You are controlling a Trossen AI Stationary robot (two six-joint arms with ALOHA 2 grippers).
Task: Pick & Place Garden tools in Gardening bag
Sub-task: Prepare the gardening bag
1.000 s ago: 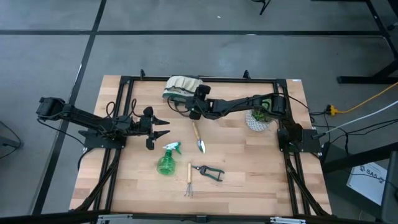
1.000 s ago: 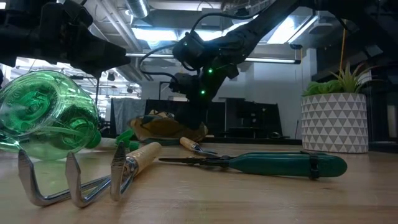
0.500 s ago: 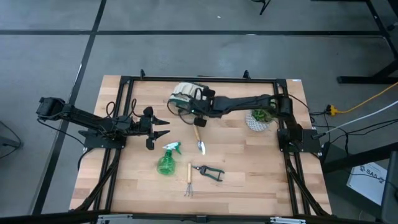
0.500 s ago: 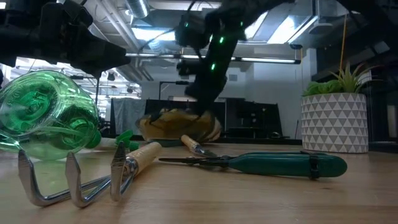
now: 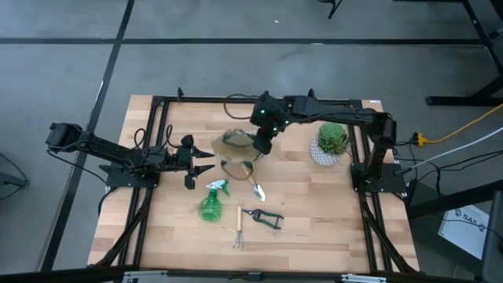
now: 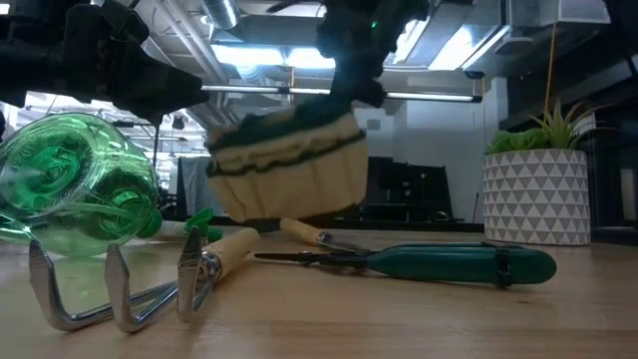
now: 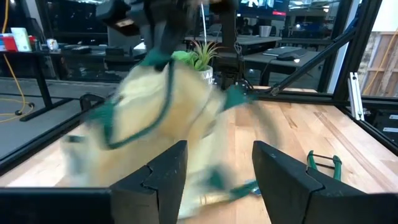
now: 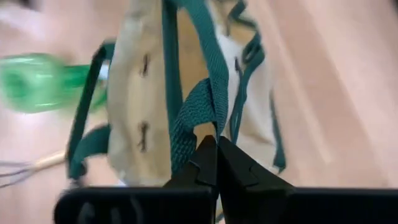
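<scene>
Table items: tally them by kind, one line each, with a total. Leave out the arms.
Bag: 1, the gardening bag, held up by its handle in the right gripper
Wooden-handled tools: 2, trowel and rake
Shears: 1, pruning shears
Bottles: 1, green spray bottle
Plants: 1, potted plant
Total: 6
</scene>
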